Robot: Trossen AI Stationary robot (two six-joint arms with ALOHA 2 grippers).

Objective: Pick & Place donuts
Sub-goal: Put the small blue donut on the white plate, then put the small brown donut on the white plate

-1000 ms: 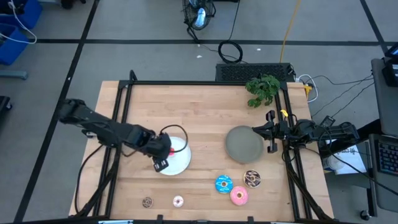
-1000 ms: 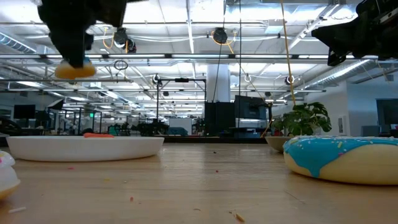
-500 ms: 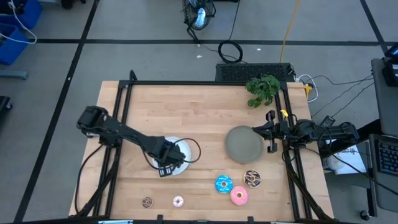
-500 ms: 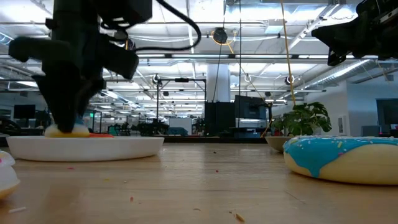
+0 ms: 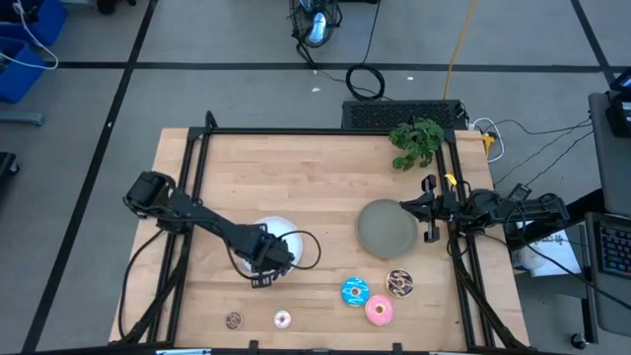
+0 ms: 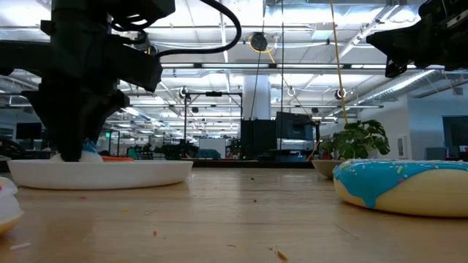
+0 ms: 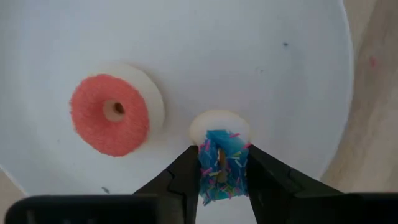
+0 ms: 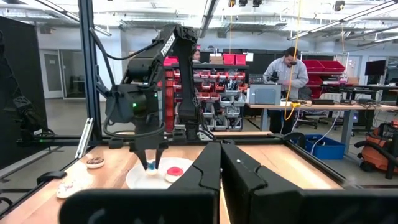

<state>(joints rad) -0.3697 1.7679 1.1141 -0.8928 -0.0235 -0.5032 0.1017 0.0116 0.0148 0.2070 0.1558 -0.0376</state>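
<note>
Presently, left pincer [image 7: 221, 169]: lower centre of the left wrist frame, low over the white plate [image 7: 186, 37], fingers clamped on the tiny blue donut [image 7: 221, 171]. The donut stands on edge between the two dark fingers, sprinkled blue face toward the camera, its pale underside touching or just above the plate surface; contact cannot be told. In the high view the same pincer sits at the lower left of the table [image 5: 315, 177], over the plate's near rim.

Tiny red donut [image 7: 115, 113]: lies flat on the plate, left of centre in the wrist frame, just beside the held ring but apart from it. Matte red top, pale cream base, small centre hole.

Relation governing the coming move, as a judgement: the held ring is already over bare plate, so a release would need only the fingers to part; on edge, it is likely to tip flat, possibly toward the red one.

Remaining donuts, high view, lower part of frame: large blue donut [image 5: 354, 291], brown sprinkled donut [image 5: 399, 283], large pink donut [image 5: 379, 311], tiny pale pink donut [image 5: 282, 319], tiny brown donut [image 5: 233, 319]. All flat on bare wood, foam-like, glossy-topped.

Grey plate [image 5: 387, 228]: right of centre, round, matte.

Right pincer [image 5: 431, 208]: parked at the table's right edge beside the grey plate; fingers together.
</note>
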